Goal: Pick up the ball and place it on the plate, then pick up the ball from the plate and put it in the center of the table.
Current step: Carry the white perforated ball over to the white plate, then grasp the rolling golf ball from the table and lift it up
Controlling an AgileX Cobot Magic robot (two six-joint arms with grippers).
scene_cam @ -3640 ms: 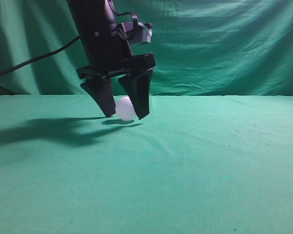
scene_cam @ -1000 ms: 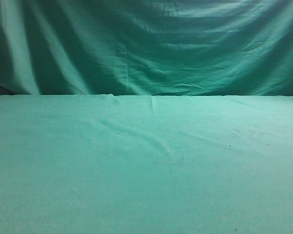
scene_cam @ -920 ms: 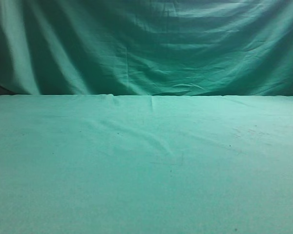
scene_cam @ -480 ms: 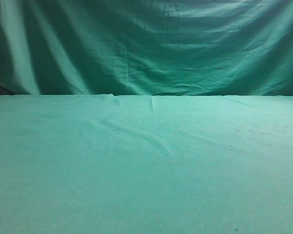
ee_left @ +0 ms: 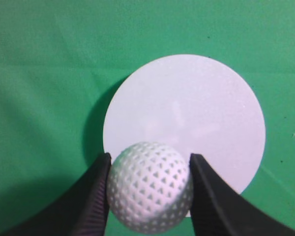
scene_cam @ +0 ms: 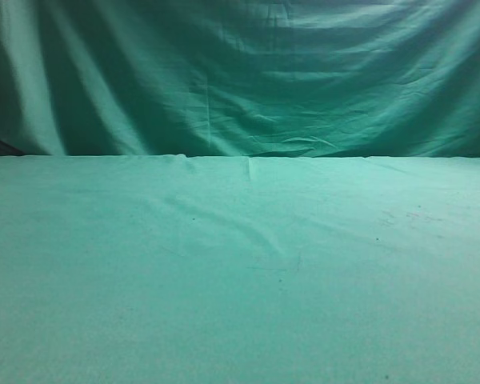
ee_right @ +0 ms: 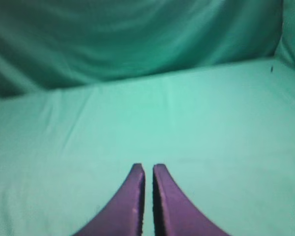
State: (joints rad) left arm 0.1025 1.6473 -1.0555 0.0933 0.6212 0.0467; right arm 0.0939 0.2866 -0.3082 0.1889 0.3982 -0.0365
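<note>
Seen from the left wrist: left gripper [ee_left: 148, 194] clamped on the ball [ee_left: 150, 193], one black finger [ee_left: 91, 196] pressed to each side of the white dimpled shell. Held above the plate [ee_left: 196, 108], a flat white disc lying on the green cloth of the table [ee_left: 39, 73]; near rim of the disc hidden behind the ball, a dark shadow curving along the disc's left rim. Contact between ball and plate not possible to judge from this angle. No worktop edge or corner visible in that view, so the plate's place on the worktop cannot be told. Seen from the right wrist: right gripper [ee_right: 148, 201] narrow, its two dark fingers nearly touching at the tips with only a thin slit between them, nothing held, hanging over bare green cloth with the far edge of the worktop and the draped green backdrop [ee_right: 128, 39] beyond. Seen from the exterior camera: only the wrinkled table cloth [scene_cam: 240, 272] with a few dark specks, running back to its far edge under the curtain [scene_cam: 240, 80]; no arm, ball or plate inside that framing.
</note>
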